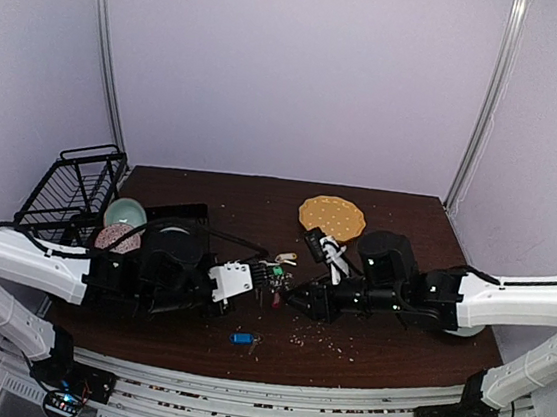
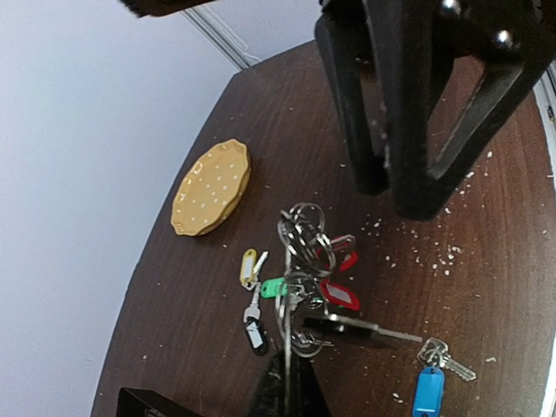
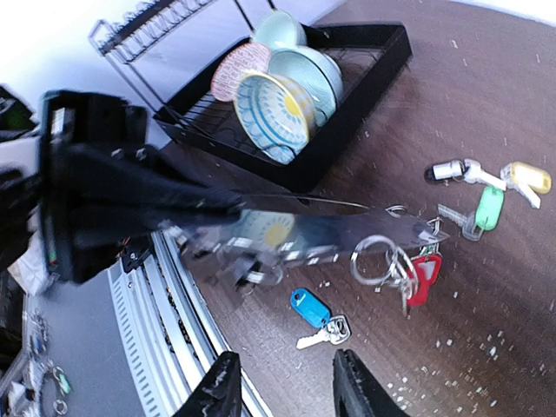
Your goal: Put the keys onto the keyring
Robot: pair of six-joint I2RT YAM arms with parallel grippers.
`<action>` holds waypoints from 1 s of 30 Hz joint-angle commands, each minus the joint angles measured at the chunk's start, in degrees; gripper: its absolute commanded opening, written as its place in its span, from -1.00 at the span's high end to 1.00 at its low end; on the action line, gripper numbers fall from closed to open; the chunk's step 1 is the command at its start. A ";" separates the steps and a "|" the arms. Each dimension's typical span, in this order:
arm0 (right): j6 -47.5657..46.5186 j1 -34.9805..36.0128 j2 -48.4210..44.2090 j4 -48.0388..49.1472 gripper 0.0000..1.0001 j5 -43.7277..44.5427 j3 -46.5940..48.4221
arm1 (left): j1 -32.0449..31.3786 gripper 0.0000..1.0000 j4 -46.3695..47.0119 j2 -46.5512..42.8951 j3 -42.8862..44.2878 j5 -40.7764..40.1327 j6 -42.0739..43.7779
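Note:
My left gripper [image 1: 258,281] [image 2: 287,373] is shut on the thin grey keyring [image 2: 286,323], which stands edge-on above the table. Keys with red tags [image 2: 340,295] hang bunched on it by small silver rings. A green-tagged key, a cream-tagged key [image 2: 248,268] and a black-tagged key [image 2: 255,335] lie on the table beside it. A blue-tagged key [image 1: 242,338] [image 3: 310,307] lies alone nearer the front edge. My right gripper [image 1: 298,299] [image 3: 287,391] is open and empty. It faces the bunch from the right, above the blue key.
A round orange dotted plate [image 1: 332,217] sits behind the grippers. A black dish rack [image 1: 71,193] with bowls [image 3: 276,102] stands at the left. Pale crumbs are scattered over the brown table [image 1: 382,356]. Metal rails [image 3: 174,295] run along the front edge.

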 commanded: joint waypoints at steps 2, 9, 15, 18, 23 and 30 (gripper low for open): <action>-2.01 -0.55 -5.93 12.39 0.12 -5.23 -5.82 | -0.13 1.00 9.26 -3.95 -2.63 -6.02 6.07; 2.35 -0.51 -6.74 37.56 0.21 -6.69 -12.20 | -0.14 1.00 19.66 -9.71 -7.83 -4.92 8.90; 1.30 1.08 -0.84 41.18 0.25 -3.43 -7.47 | -0.51 1.00 27.43 -12.68 -11.58 -4.55 12.73; 0.06 1.53 1.06 41.27 0.18 -3.76 -5.44 | -1.07 1.00 31.72 -14.37 -13.43 -4.41 16.72; -0.98 1.54 3.87 41.52 0.04 -3.20 -2.47 | -1.45 1.00 34.57 -14.82 -15.00 -3.66 18.82; -0.26 1.56 7.72 43.12 0.26 -3.86 0.25 | -1.45 1.00 36.47 -15.71 -15.82 -4.28 20.99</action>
